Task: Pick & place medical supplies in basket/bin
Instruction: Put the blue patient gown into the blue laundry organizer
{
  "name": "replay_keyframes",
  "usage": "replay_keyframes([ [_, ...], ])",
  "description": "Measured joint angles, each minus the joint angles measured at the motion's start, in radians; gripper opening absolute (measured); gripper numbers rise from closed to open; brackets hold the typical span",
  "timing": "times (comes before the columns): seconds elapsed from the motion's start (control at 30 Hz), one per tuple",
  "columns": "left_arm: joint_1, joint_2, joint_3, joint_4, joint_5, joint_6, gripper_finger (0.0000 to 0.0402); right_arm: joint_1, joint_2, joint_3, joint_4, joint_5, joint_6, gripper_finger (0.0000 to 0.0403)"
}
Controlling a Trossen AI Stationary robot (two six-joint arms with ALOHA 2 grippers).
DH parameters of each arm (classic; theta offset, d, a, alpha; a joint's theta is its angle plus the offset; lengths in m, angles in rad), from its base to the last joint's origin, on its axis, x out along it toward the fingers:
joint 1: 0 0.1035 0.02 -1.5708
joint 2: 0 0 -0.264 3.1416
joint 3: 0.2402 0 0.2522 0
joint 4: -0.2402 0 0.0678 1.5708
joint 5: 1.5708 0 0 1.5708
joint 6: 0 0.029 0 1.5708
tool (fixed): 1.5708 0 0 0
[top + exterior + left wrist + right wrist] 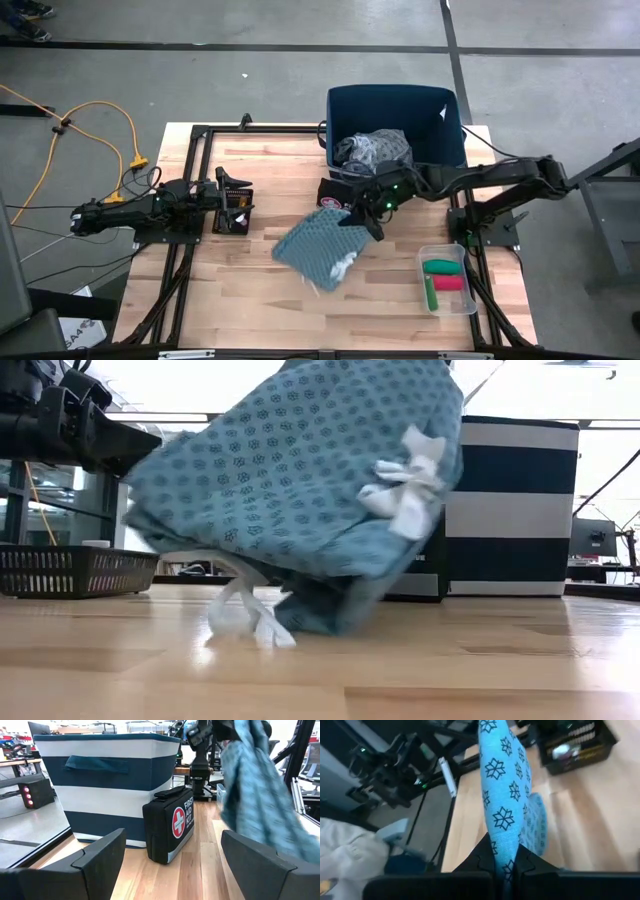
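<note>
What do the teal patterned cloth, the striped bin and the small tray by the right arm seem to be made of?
Teal cloth: thin woven fabric, matte; it drapes and folds, hanging from the shut right gripper.
Striped bin: looks like fabric over stiff panels, with a sewn handle.
Small tray: probably clear plastic; the contents show through.

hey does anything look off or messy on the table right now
The teal cloth, pinched by the right end effector, hangs lopsided: its lower edge drags on the table and its white ties dangle loose. Otherwise nothing looks spilled or damaged.
</note>
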Motion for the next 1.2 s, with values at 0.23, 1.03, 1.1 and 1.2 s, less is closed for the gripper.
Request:
replay_keyframes([
  [0.23, 0.000, 0.000, 0.000, 0.000, 0.000, 0.000, 0.0321, -0.014, -0.052, 0.152, -0.201, 0.084, -0.147, 0.0003],
  [1.03, 0.000, 0.000, 0.000, 0.000, 0.000, 0.000, 0.0321, -0.125, -0.051, 0.654, -0.450, 0.262, -0.407, 0.0003],
  [1.1, 0.000, 0.000, 0.000, 0.000, 0.000, 0.000, 0.0321, -0.153, -0.050, 0.686, -0.451, 0.278, -0.426, 0.0003],
  [1.2, 0.000, 0.000, 0.000, 0.000, 0.000, 0.000, 0.0321, -0.196, -0.050, 0.735, -0.449, 0.324, -0.441, 0.0003],
])
